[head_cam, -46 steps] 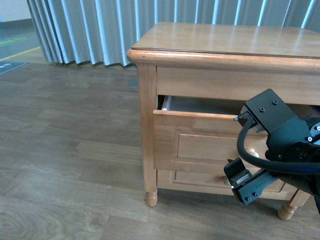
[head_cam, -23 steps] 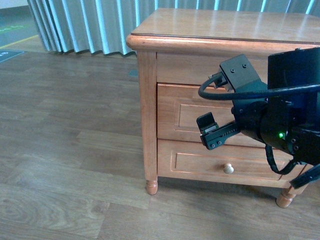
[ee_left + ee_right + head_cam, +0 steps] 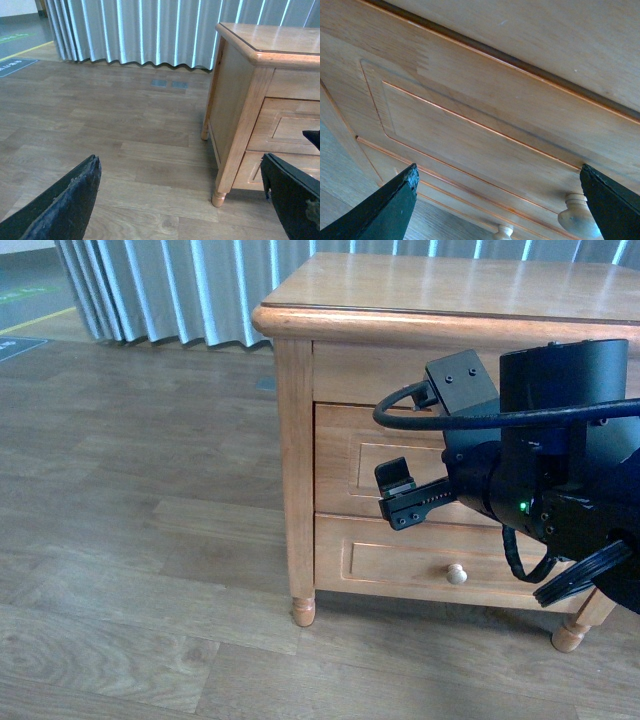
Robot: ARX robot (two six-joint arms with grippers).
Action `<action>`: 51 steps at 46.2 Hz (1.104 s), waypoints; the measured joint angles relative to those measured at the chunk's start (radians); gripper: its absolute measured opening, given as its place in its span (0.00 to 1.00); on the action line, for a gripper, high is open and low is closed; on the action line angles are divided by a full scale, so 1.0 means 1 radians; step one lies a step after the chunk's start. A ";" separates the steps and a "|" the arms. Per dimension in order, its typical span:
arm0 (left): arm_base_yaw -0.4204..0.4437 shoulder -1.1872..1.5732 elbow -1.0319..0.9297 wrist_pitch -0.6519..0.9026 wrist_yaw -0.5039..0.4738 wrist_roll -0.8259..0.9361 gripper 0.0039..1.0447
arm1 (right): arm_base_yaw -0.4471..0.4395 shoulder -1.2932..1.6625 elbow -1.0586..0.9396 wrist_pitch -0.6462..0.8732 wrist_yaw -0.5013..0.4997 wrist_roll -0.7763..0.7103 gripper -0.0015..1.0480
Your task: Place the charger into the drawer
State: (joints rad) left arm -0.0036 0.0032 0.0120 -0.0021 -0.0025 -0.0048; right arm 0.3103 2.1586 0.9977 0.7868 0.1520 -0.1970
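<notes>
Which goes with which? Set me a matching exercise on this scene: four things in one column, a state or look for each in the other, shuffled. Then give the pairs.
Things:
1. upper drawer
2. lower drawer's knob
3. curtain
4. right gripper

States:
A. jaws apart, nothing between them
B. shut flush with the cabinet front
C. small, pale and round
D. grey-blue, hanging in pleats

Pairs: 1-B, 2-C, 3-D, 4-A

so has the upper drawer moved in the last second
Yes. The upper drawer went from pulled out, with a dark gap under the cabinet top, to shut flush with the cabinet front.
</notes>
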 joint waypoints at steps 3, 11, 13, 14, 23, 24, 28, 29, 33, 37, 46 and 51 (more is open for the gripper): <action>0.000 0.000 0.000 0.000 0.000 0.000 0.94 | 0.000 0.000 0.000 0.003 0.000 0.003 0.92; 0.000 0.000 0.000 0.000 0.000 0.000 0.94 | -0.008 -0.018 -0.026 0.029 -0.027 0.011 0.92; 0.000 0.000 0.000 0.000 0.000 0.000 0.94 | -0.015 -0.038 -0.048 0.039 -0.042 0.014 0.92; 0.000 0.000 0.000 0.000 0.000 0.000 0.94 | -0.018 -0.051 -0.060 0.047 -0.045 0.013 0.92; 0.000 0.000 0.000 0.000 0.000 0.000 0.94 | -0.066 -0.257 -0.220 0.100 -0.089 0.011 0.92; 0.000 0.000 0.000 0.000 0.000 0.000 0.94 | -0.068 -0.269 -0.231 0.101 -0.092 0.011 0.92; 0.000 0.000 0.000 0.000 0.000 0.000 0.94 | -0.083 -0.348 -0.311 0.102 -0.117 0.012 0.92; 0.000 0.000 0.000 0.000 0.000 0.000 0.94 | -0.091 -0.385 -0.348 0.098 -0.129 0.011 0.92; 0.000 0.000 0.000 0.000 0.000 0.000 0.94 | -0.127 -0.508 -0.439 0.072 -0.173 0.011 0.92; 0.000 0.000 0.000 0.000 0.000 0.000 0.94 | -0.197 -0.660 -0.513 0.014 -0.225 0.013 0.92; 0.001 0.000 0.000 0.000 0.000 0.000 0.94 | -0.379 -0.926 -0.579 -0.138 -0.347 0.032 0.92; 0.001 0.000 0.000 0.000 0.000 0.000 0.94 | -0.483 -1.044 -0.600 -0.212 -0.415 0.054 0.92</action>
State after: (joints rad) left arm -0.0029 0.0032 0.0120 -0.0021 -0.0025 -0.0048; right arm -0.1726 1.1141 0.3977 0.5747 -0.2630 -0.1429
